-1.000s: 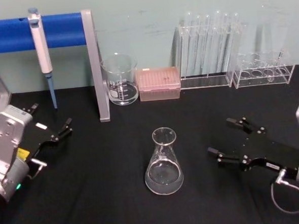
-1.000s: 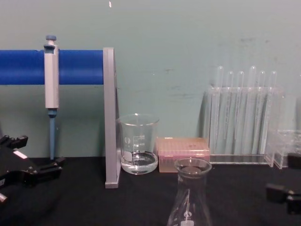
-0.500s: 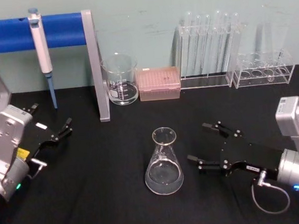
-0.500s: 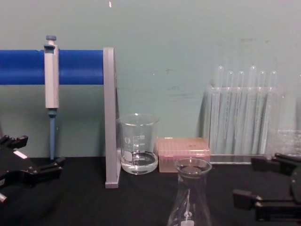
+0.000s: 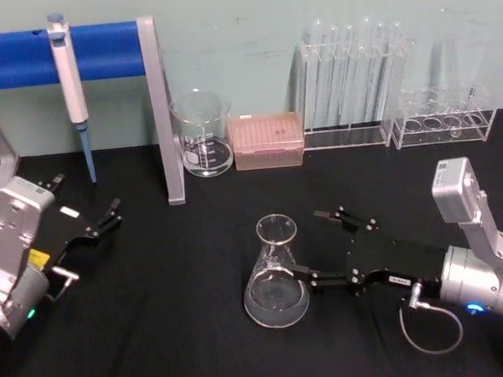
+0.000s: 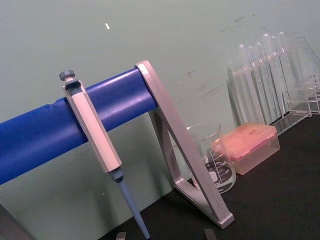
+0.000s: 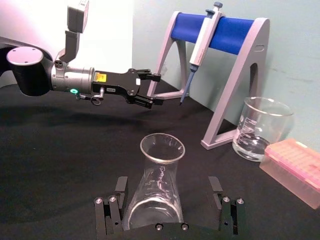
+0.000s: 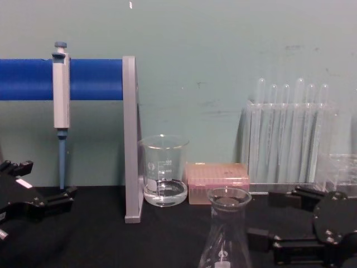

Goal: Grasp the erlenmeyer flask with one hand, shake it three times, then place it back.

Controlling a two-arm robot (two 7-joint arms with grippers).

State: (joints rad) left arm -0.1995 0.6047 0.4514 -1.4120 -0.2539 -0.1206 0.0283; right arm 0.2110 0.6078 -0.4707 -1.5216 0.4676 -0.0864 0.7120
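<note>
Erlenmeyer flask upright mid-counter. Right wrist view: right gripper spread wide, flask between the jaws, gap on each side; harder to judge from the head view. Left gripper open near the left edge, well apart. Bare counter toward the front edge.

The erlenmeyer flask stands upright on the table, at the front middle. The right gripper lies just to its right, its fingers spread to either side of the flask. Along the back wall, from left to right: a pipette stand with a pipette hanging on its bar, a beaker just right of the stand's leg, a pipette tip box beside the beaker, a test tube rack, then a lower rack. The left gripper sits at the table's left, before the stand, well apart from the flask
</note>
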